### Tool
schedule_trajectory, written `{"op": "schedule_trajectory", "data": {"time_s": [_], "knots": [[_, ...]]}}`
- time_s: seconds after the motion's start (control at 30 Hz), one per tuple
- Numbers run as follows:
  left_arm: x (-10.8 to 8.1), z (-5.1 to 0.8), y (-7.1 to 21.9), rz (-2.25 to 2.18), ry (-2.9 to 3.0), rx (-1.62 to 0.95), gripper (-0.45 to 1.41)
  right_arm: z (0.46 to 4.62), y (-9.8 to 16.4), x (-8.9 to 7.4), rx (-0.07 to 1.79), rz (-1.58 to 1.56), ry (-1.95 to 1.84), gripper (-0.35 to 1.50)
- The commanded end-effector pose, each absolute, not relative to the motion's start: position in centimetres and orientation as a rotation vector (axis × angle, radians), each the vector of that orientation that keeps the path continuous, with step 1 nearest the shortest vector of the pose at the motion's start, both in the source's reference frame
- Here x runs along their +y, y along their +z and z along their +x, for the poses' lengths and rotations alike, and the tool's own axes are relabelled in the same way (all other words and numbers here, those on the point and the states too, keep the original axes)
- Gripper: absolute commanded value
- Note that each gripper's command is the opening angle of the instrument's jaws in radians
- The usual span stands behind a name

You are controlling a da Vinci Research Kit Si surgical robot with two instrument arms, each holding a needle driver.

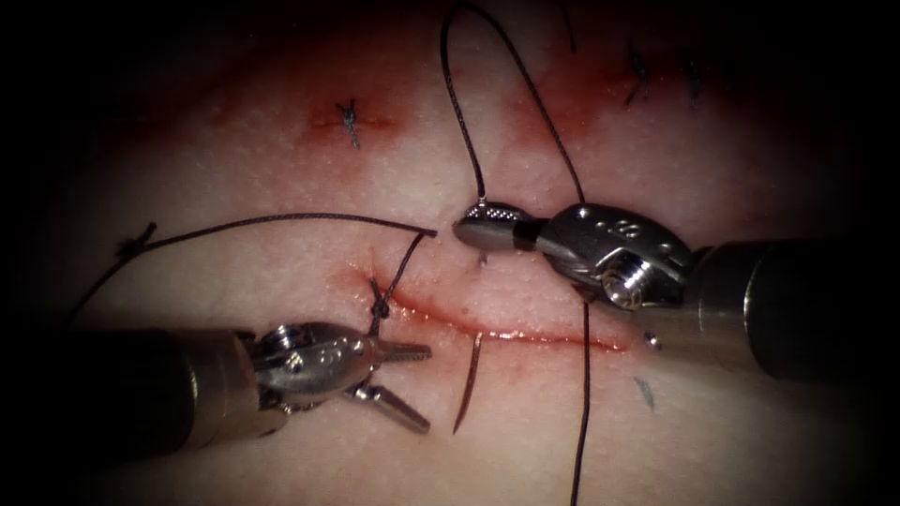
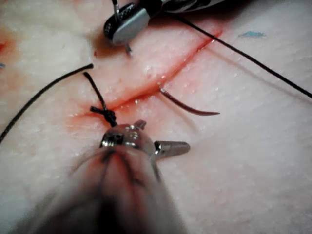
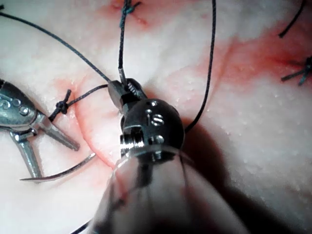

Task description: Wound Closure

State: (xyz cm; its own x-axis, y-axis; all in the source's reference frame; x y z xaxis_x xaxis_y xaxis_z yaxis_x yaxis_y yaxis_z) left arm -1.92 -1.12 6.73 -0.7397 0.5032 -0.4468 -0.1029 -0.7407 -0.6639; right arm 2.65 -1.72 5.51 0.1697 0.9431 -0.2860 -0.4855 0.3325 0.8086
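**Needle stuck in cut, right tool on its rear end**

Tissue [image 1: 281, 169] pale, red fluid [image 1: 553, 108] patches, knot [image 1: 380, 307] at cut [image 1: 525, 333] left end. Needle [image 1: 469, 382] one end apparently in cut, held by right tool. Left tool [image 1: 403, 384] jaws spread, empty, just left of needle. Right tool [image 1: 487, 225] clamps needle's rear end.

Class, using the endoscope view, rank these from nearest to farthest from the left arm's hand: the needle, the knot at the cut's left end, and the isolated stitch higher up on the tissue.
From the left hand, open and holding nothing:
1. Knot, just above the hand at the cut's left end.
2. Needle, to the hand's right, one end in the cut's near edge, held by the right tool.
3. Isolated stitch, far above.
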Motion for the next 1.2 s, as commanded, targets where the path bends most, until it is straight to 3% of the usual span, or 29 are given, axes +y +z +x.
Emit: {"op": "schedule_trajectory", "data": {"time_s": [0.03,0.17,0.23,0.27,0.37,0.57,0.73,1.0,1.2], "knots": [[-1.17,-1.98,6.79,-0.907,2.495,-0.898,0.69,2.75,5.52,-1.79,0.895,0.645,1.112,-0.35],[-1.13,-2.00,6.75,-0.956,2.549,-0.884,0.66,2.76,5.54,-1.74,0.948,0.644,1.080,-0.35],[-1.08,-2.03,6.71,-1.004,2.603,-0.861,0.64,2.71,5.55,-1.65,1.006,0.629,1.066,0.26],[-1.06,-2.04,6.69,-1.032,2.634,-0.848,0.64,2.67,5.56,-1.60,1.022,0.622,1.066,0.37],[-0.99,-2.09,6.57,-1.139,2.721,-0.766,0.68,2.49,5.57,-1.45,1.045,0.600,1.081,0.44],[-0.93,-2.35,6.33,-1.420,2.826,-0.551,0.69,2.03,5.68,-1.15,1.145,0.558,1.125,0.81],[-0.94,-2.51,6.21,-1.546,2.842,-0.438,0.71,1.85,5.82,-1.10,1.163,0.529,1.123,0.79],[-0.89,-2.60,6.24,-1.569,2.825,-0.406,0.91,1.90,5.90,-1.17,1.166,0.517,1.117,0.68],[-0.81,-2.60,6.37,-1.559,2.831,-0.389,0.84,1.97,5.88,-1.21,1.169,0.514,1.120,0.52]]}}
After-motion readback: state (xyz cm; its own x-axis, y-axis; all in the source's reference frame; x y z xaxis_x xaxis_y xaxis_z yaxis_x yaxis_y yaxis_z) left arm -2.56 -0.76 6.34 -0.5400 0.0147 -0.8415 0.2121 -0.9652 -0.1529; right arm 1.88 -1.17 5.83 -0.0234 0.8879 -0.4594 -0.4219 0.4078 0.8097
